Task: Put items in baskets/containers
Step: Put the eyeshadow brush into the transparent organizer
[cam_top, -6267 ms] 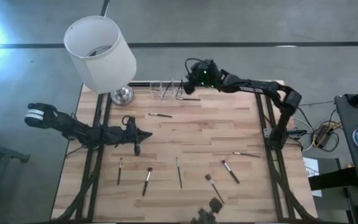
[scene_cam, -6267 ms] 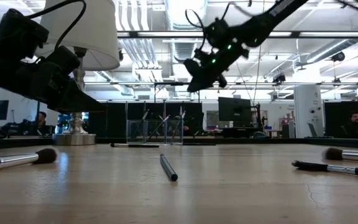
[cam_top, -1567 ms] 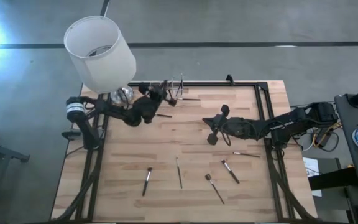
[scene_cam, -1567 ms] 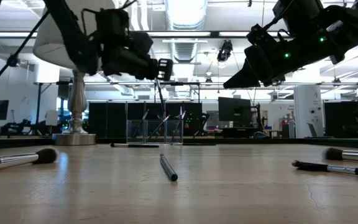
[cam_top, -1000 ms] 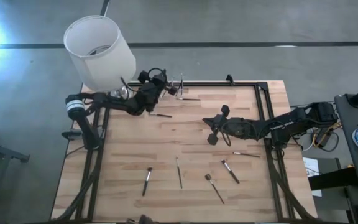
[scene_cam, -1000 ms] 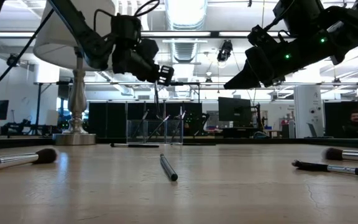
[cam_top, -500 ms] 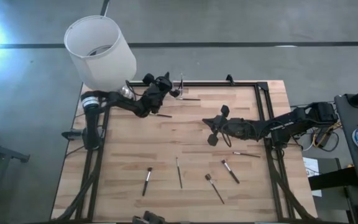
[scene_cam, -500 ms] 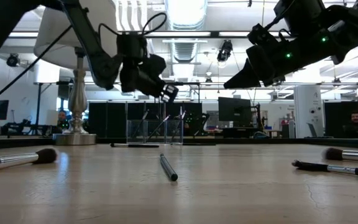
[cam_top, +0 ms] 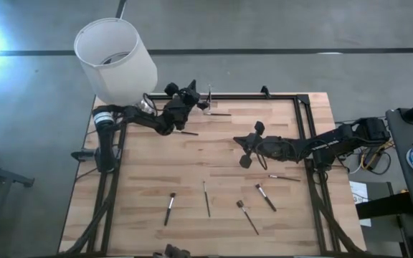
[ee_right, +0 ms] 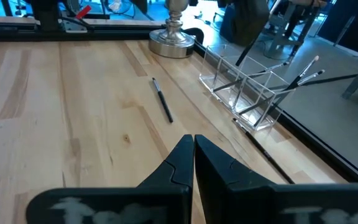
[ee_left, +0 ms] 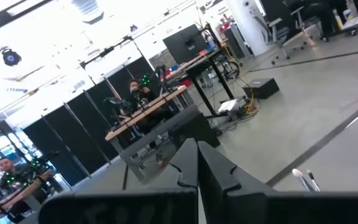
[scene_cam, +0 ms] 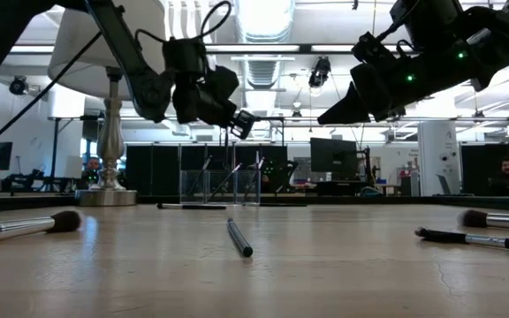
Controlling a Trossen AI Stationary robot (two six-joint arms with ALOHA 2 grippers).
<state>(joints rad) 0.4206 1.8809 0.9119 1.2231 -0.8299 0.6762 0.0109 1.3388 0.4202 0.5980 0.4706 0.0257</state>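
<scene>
- High view: the left end effector [cam_top: 192,94] hovers at the table's [cam_top: 221,165] far edge, just beside the clear holder [cam_top: 205,102]. The right end effector [cam_top: 248,145] hovers mid-table. Loose brushes [cam_top: 170,208] lie near the front edge.
- Low view: the left end effector [scene_cam: 241,124] hangs above the holder [scene_cam: 222,185], fingers together.
- Left wrist view: fingers [ee_left: 188,163] pressed together, empty.
- Right wrist view: fingers [ee_right: 185,160] together, gripping nothing; the holder [ee_right: 244,93] contains leaning brushes.

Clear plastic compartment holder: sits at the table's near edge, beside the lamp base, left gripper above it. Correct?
Not quite. The clear plastic compartment holder sits at the table's far edge, not the near one; the high view shows it. The rest holds: it is beside the silver lamp base, with the left gripper above it.
</scene>
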